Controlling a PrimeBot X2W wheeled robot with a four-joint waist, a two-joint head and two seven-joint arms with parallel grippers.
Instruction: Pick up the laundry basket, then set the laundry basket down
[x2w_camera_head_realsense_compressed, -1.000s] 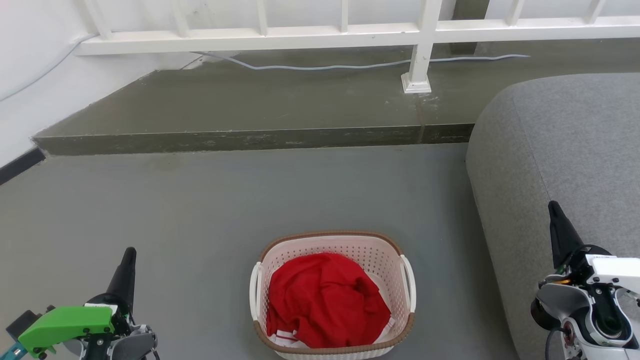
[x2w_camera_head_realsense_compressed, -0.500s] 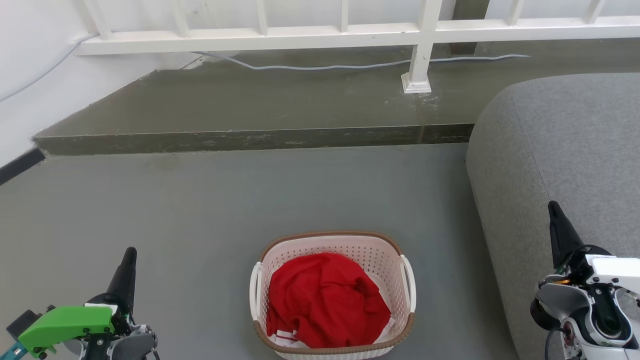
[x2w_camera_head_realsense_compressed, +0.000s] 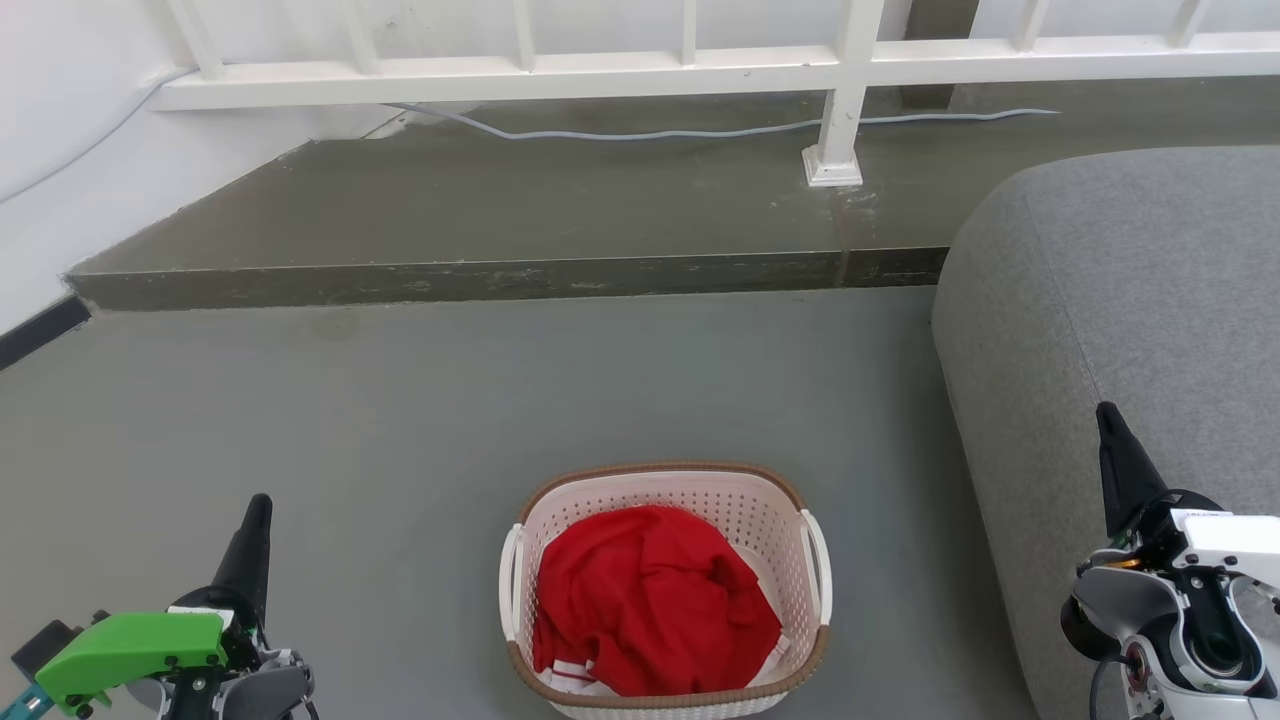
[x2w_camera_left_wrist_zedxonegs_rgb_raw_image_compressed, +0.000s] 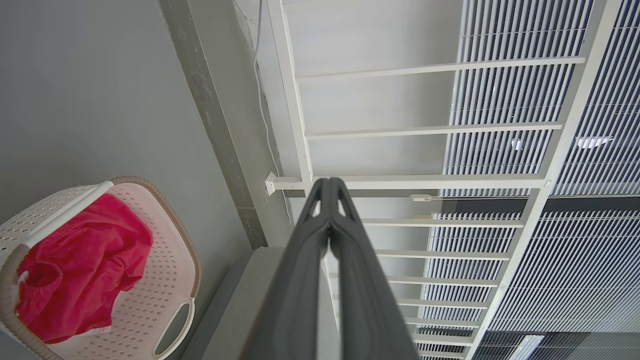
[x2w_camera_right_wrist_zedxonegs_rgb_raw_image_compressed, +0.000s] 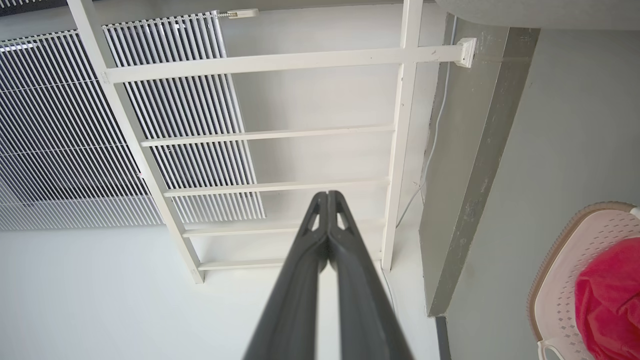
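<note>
The basket (x2w_camera_head_realsense_compressed: 690, 492) sits on the smooth grey floor (x2w_camera_head_realsense_compressed: 400, 430), near a grey fabric sofa (x2w_camera_head_realsense_compressed: 1130, 300). It is a rounded rectangle of cream plastic, its walls dotted with small holes, with a brown woven-look rim (x2w_camera_head_realsense_compressed: 660, 467) and white loop handles (x2w_camera_head_realsense_compressed: 510, 580). Crumpled red cloth (x2w_camera_head_realsense_compressed: 650, 600) lies inside. The left fingers (x2w_camera_left_wrist_zedxonegs_rgb_raw_image_compressed: 300, 280) are pressed together, and so are the right fingers (x2w_camera_right_wrist_zedxonegs_rgb_raw_image_compressed: 350, 280), both apart from it.
</note>
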